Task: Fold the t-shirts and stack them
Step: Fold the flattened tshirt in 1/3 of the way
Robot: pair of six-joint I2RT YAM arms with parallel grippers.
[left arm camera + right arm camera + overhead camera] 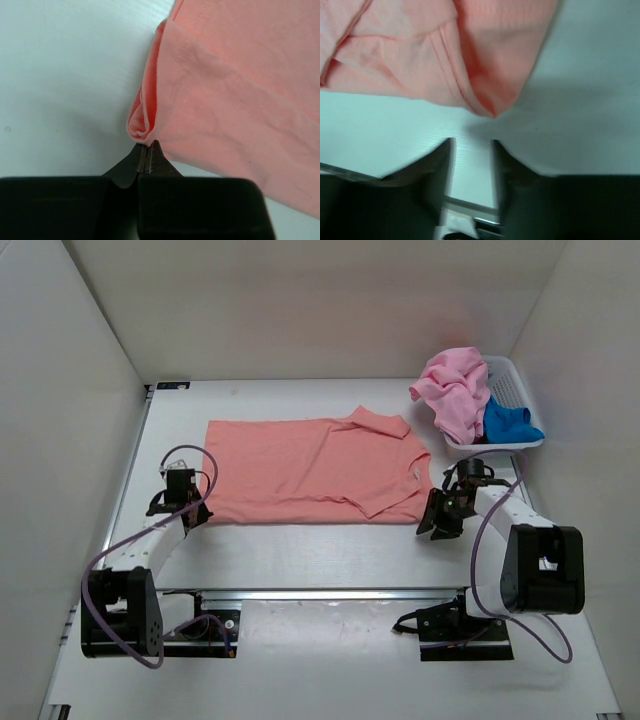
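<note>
The salmon-coral t-shirt (pixel 310 470) lies spread flat on the white table, collar to the right. My left gripper (pixel 190 504) is at its near left corner. In the left wrist view the jaws (pixel 146 147) are shut, with a bunched fold of the salmon shirt (pixel 141 122) pinched at their tips. My right gripper (pixel 438 515) is just off the shirt's near right corner. In the right wrist view it (pixel 471 147) is open and empty, the shirt's corner (pixel 487 105) a little ahead of the fingertips. The lighter pink shirt (pixel 452 388) and the bright blue shirt (pixel 508 421) lie crumpled in the basket.
The white plastic basket (pixel 510 375) stands at the back right, close behind my right arm. White walls close in the table on the left, back and right. A metal rail (pixel 330 593) runs along the near edge between the arm bases.
</note>
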